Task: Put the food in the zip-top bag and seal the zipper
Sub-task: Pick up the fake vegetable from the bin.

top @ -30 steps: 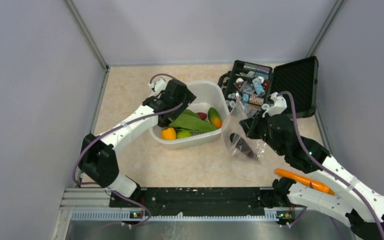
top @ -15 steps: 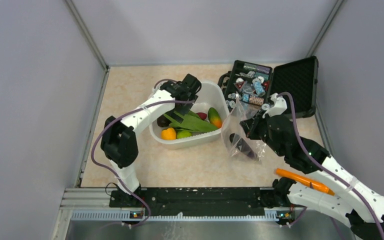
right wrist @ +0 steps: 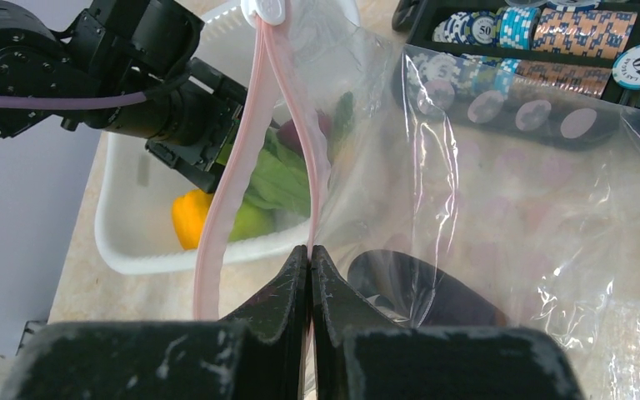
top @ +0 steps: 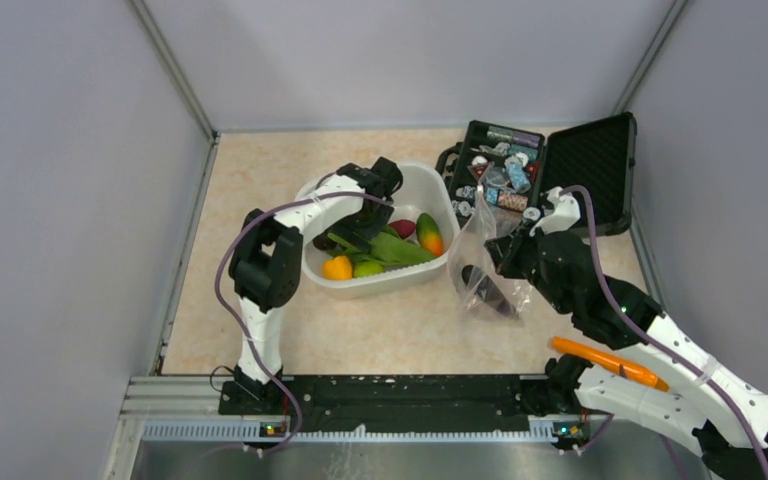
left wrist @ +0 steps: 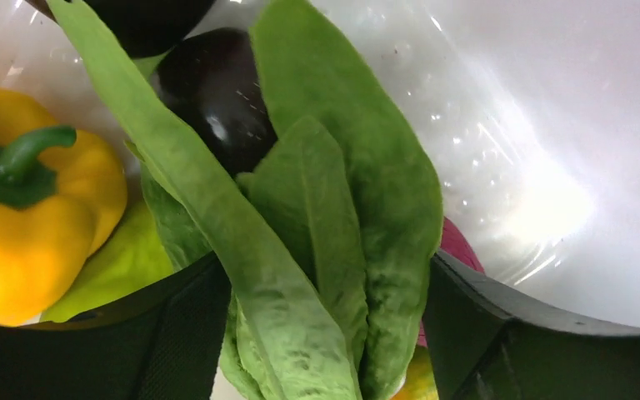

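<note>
The zip-top bag (top: 480,272) hangs open right of the white tub, with a dark eggplant (right wrist: 425,287) inside. My right gripper (right wrist: 310,254) is shut on the bag's mouth edge, on the pinkish zipper (right wrist: 254,125). My left gripper (left wrist: 325,333) is down in the tub, open, with its fingers (left wrist: 175,333) on either side of the long green leafy piece (left wrist: 333,250). Around the leaf lie a second dark eggplant (left wrist: 217,92), a yellow pepper (left wrist: 33,225), a green fruit (left wrist: 117,267) and a reddish-purple piece (left wrist: 458,246). An orange-green fruit (top: 427,232) lies at the tub's right.
The white tub (top: 430,185) stands mid-table. An open black case (top: 530,175) with chips is behind the bag. A long orange piece (top: 610,362) lies by the right arm's base. Grey walls enclose the table on three sides.
My left arm has folded in and lowered its gripper into the tub, down over the leafy piece. The right gripper and the bag have stayed almost still.
</note>
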`<state>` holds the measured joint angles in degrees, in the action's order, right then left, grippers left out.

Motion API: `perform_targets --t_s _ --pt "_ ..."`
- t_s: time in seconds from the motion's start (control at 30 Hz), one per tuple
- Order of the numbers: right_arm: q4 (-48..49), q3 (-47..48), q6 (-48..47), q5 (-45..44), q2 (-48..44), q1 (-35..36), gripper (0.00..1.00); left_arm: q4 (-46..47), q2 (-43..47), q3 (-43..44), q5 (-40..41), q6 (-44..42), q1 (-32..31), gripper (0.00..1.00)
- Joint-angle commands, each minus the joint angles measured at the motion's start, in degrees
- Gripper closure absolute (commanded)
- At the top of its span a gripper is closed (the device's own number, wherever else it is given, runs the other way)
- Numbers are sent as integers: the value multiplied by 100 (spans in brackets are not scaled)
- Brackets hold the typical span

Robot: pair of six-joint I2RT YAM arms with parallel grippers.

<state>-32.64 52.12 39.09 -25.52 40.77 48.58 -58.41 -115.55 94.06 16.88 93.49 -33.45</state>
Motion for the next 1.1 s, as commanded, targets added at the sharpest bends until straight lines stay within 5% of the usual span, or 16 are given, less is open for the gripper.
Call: perform_targets --t_s 0.0,0.17,0.4,0.63,1.07 --pt "122 138 -65 -84 -13 -58 100 257 -59 140 -8 -129 201 27" --pt "165 119 -76 -53 45 -58 100 441 315 -216 171 -241 210 59" --pt "284 21 -1 25 56 -55 100 868 1353 -903 560 -464 140 79" --pt "344 -63 42 51 79 -58 100 1289 2417 -1143 2087 -889 -166 80" --pt "448 -112 64 26 214 -53 100 1986 3185 -1591 2810 -1323 -502 85"
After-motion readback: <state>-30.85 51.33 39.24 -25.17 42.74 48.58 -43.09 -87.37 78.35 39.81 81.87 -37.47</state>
